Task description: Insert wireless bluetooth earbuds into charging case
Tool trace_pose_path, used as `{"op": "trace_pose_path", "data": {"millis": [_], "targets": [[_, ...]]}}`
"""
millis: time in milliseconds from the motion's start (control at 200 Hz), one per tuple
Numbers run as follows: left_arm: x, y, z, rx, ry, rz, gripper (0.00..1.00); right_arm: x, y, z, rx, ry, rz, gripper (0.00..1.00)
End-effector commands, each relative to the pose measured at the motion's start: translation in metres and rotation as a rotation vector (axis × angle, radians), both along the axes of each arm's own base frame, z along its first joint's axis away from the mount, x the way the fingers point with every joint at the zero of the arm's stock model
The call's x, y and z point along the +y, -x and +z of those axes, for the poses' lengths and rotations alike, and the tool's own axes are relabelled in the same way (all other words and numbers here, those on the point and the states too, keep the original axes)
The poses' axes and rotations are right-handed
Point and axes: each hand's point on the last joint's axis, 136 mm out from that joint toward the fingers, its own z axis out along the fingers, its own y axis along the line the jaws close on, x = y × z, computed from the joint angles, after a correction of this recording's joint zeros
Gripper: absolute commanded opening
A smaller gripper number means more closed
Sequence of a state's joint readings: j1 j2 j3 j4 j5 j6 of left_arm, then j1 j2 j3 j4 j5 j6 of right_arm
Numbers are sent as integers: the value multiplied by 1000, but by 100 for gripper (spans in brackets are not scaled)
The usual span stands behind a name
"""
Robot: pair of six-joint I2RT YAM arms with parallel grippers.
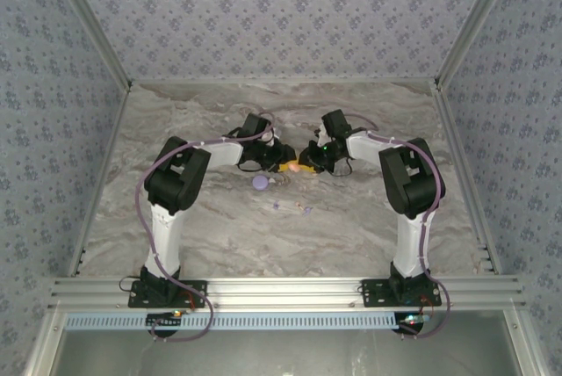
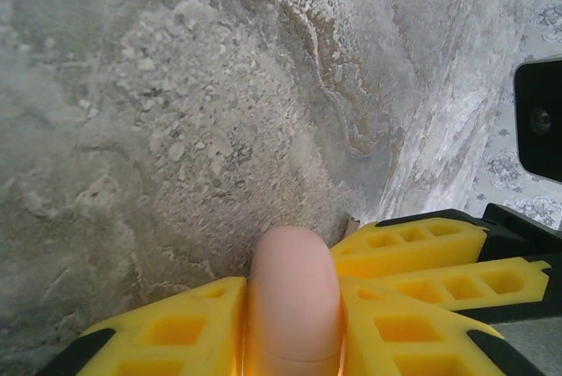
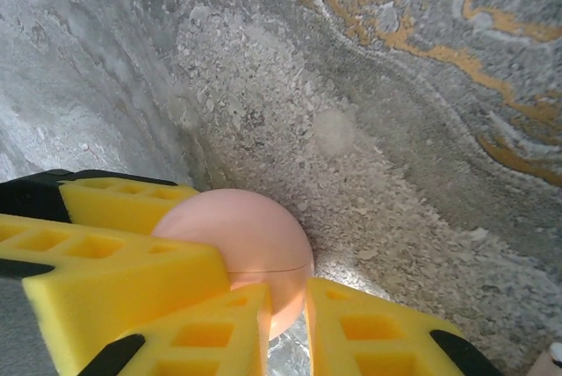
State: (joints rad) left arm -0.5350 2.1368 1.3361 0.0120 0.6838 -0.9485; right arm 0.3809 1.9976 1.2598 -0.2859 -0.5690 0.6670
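The earbuds (image 1: 275,205) are tiny pale bits lying loose on the table (image 1: 176,130). One sits just in front of the purple disc (image 1: 261,183) and another (image 1: 307,210) a little to its right. Both lie apart from the arms, and nothing touches them.

The charging case (image 3: 250,240), a salmon-pink rounded shell, is lifted between the two arms above the middle of the table. A thin seam runs round it in the right wrist view and looks closed.

The left gripper (image 2: 290,328) is clamped on the case from one side, its yellow fingers pressed to the shell. The right gripper (image 3: 294,332) is clamped on it from the other side, with its pads low on the curve.

The step in hand appears to be opening the case before any earbud goes in. To do it well, one gripper should hold the base firmly while the other works only the lid half, pulling away across the seam, not squeezing harder. The shell is smooth and round, so it could slip or spin out of the pads. A slow, steady pull with the case kept over the table looks safest.
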Motion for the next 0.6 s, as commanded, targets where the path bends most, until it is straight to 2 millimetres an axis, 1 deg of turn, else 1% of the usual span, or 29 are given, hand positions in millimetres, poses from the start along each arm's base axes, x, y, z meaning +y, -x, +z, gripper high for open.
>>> {"op": "trace_pose_path", "data": {"millis": [0,85,170,290,340,395,405,430,535,600], "targets": [[-19,3,23,-51,68,-52,27,11,10,4,28,-48,28,21],[-17,4,20,-50,44,-54,25,7,10,7,17,-37,22,22],[-13,4,20,-60,11,-58,22,0,9,12,-4,-12,13,25],[-6,2,30,-103,-18,-62,21,-15,7,26,-50,16,-7,31],[-4,0,39,-134,-20,-64,22,-20,7,35,-86,17,2,32],[-1,-2,50,-173,-14,-69,21,-25,3,53,-148,8,13,34],[-1,-2,53,-183,-12,-70,21,-28,9,48,-136,13,18,35],[1,-4,60,-207,-6,-69,21,-30,11,50,-150,9,24,35],[9,-9,94,-317,42,-56,22,-39,11,81,-264,-45,49,42],[16,-11,119,-389,79,-48,22,-43,12,106,-349,-110,60,45]]}}
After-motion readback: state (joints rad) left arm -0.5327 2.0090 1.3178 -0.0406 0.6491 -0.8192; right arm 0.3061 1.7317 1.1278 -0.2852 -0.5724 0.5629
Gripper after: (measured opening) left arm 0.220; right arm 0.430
